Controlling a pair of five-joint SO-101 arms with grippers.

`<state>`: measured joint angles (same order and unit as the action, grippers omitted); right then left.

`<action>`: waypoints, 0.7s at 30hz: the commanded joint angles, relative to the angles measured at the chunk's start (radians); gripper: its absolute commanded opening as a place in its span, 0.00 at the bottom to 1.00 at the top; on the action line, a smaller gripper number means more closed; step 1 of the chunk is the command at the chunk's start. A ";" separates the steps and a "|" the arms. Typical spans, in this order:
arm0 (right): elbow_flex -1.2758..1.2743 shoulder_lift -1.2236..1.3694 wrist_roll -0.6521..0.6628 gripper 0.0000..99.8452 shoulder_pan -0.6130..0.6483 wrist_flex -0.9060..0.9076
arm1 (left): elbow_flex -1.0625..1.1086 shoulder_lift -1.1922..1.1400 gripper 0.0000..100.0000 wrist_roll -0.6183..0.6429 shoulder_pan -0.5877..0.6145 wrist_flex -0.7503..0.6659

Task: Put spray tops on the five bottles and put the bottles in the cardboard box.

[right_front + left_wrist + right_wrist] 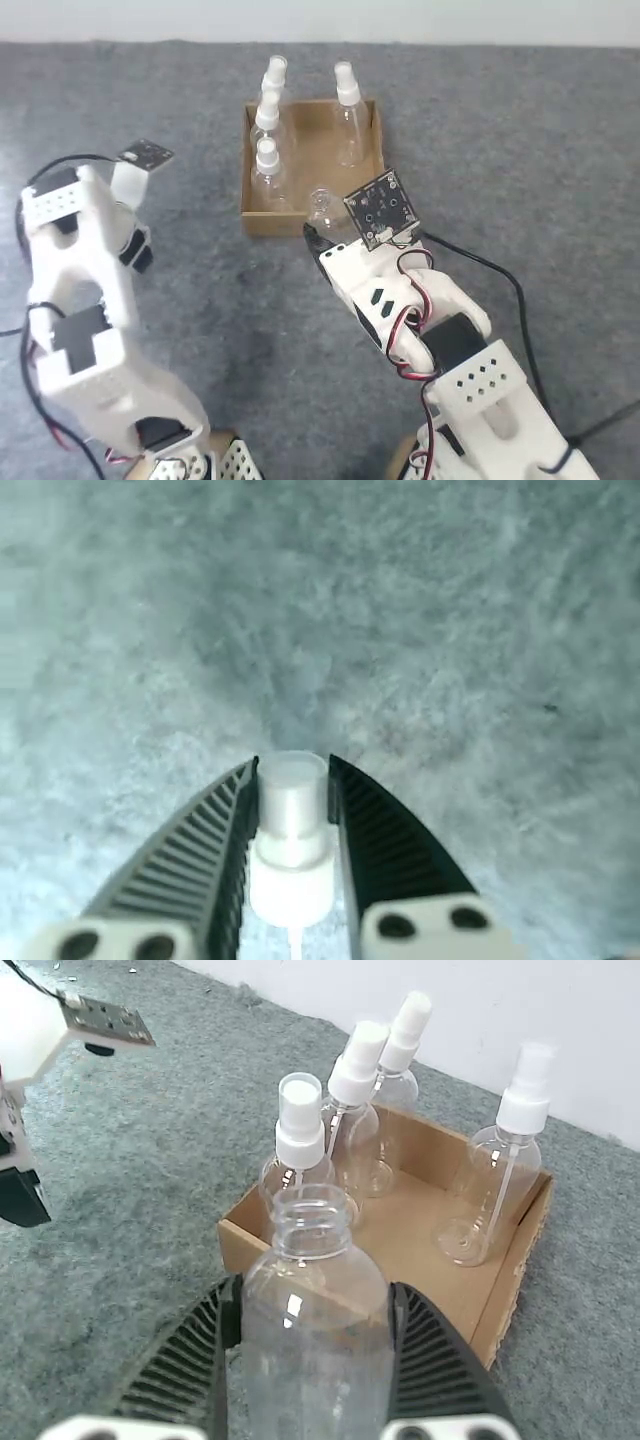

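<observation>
A clear bottle with no top on its neck stands upright in my right gripper, which is shut on its body. In the high view this bottle sits just outside the front wall of the cardboard box. Three bottles with white spray tops stand in a row along one side of the box, and one more stands at the other side. My left gripper is shut on a white spray top above the grey carpet.
Grey carpet covers the table on all sides of the box. The left arm stands well to the left of the box, and its camera looks down at the carpet. A white wall runs along the far edge.
</observation>
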<state>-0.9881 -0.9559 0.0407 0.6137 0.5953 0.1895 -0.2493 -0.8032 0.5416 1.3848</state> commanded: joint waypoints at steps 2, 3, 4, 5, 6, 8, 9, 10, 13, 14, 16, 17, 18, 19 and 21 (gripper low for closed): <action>0.081 0.002 0.017 0.02 0.004 -0.025 | -0.005 0.135 0.01 0.029 0.000 0.071; 0.081 0.002 0.017 0.02 0.004 -0.025 | -0.005 0.147 0.01 0.029 0.000 0.078; 0.081 0.002 0.017 0.02 0.004 -0.025 | -0.005 0.161 0.01 0.031 0.000 0.084; 0.081 0.002 0.017 0.02 0.004 -0.025 | -0.005 0.175 0.01 0.031 0.000 0.092; 0.081 0.002 0.017 0.02 0.004 -0.025 | -0.005 0.187 0.01 0.031 0.002 0.100; 0.081 0.002 0.017 0.02 0.004 -0.025 | -0.005 0.216 0.01 0.032 0.003 0.118; 0.081 0.002 0.017 0.02 0.004 -0.025 | -0.004 0.233 0.01 0.035 0.005 0.127; 0.081 0.002 0.017 0.02 0.004 -0.025 | -0.004 0.249 0.01 0.052 0.005 0.133; 0.081 0.002 0.017 0.02 0.004 -0.025 | 0.016 0.302 0.01 0.087 0.005 0.129; 0.081 0.002 0.017 0.02 0.004 -0.025 | 0.031 0.324 0.01 0.089 0.000 0.127; 0.081 0.002 0.017 0.02 0.004 -0.025 | 0.068 0.370 0.01 0.089 -0.003 0.124; 0.081 0.002 0.017 0.02 0.004 -0.025 | 0.090 0.397 0.01 0.092 -0.011 0.115; 0.081 0.002 0.017 0.02 0.004 -0.025 | 0.113 0.423 0.01 0.094 -0.012 0.101; 0.081 0.002 0.017 0.02 0.004 -0.025 | 0.137 0.450 0.01 0.094 -0.012 0.087; 0.081 0.002 0.017 0.02 0.004 -0.025 | 0.182 0.499 0.01 0.098 -0.015 0.058</action>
<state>-0.9881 -0.9559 0.0407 0.6137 0.5953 0.3245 0.1158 -0.7281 0.5370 1.4968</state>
